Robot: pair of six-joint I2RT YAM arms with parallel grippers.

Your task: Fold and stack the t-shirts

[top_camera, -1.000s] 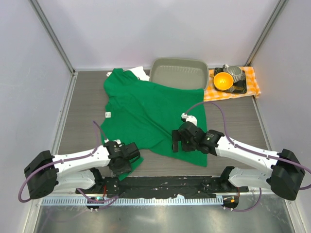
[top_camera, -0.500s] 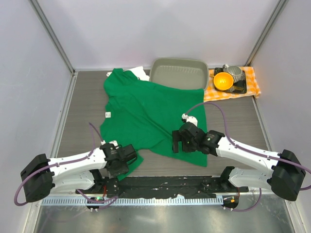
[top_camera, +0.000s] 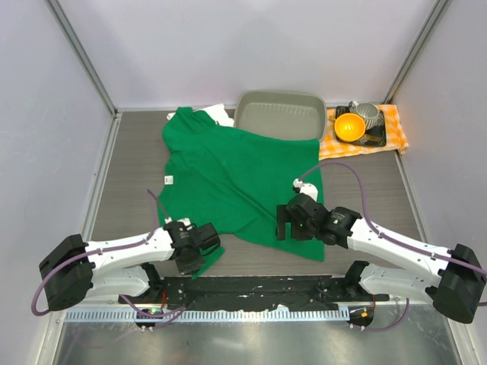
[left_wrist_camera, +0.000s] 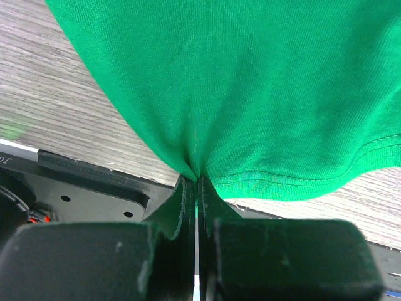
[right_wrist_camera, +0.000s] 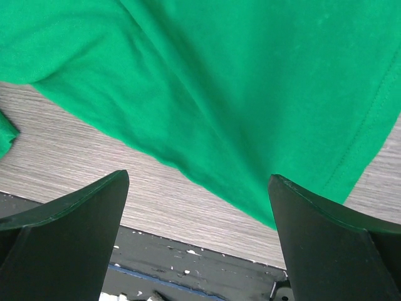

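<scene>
Grey-wood tabletop (top_camera: 129, 167), white walls round. Pinching green tee (top_camera: 236, 175) at near-left hem w/ L gripper (left_wrist_camera: 196, 182), pressed tight on cloth; hovering R gripper (right_wrist_camera: 197, 188) spread wide over near-right edge. Lying opened out mid-table, w/ white tee (top_camera: 221, 114) poking out far-left, beside tray (top_camera: 279, 114).

Left tool (left_wrist_camera: 197, 186) pinched tight, arm low; right tool (right_wrist_camera: 197, 182) spread wide, hovering.
</scene>
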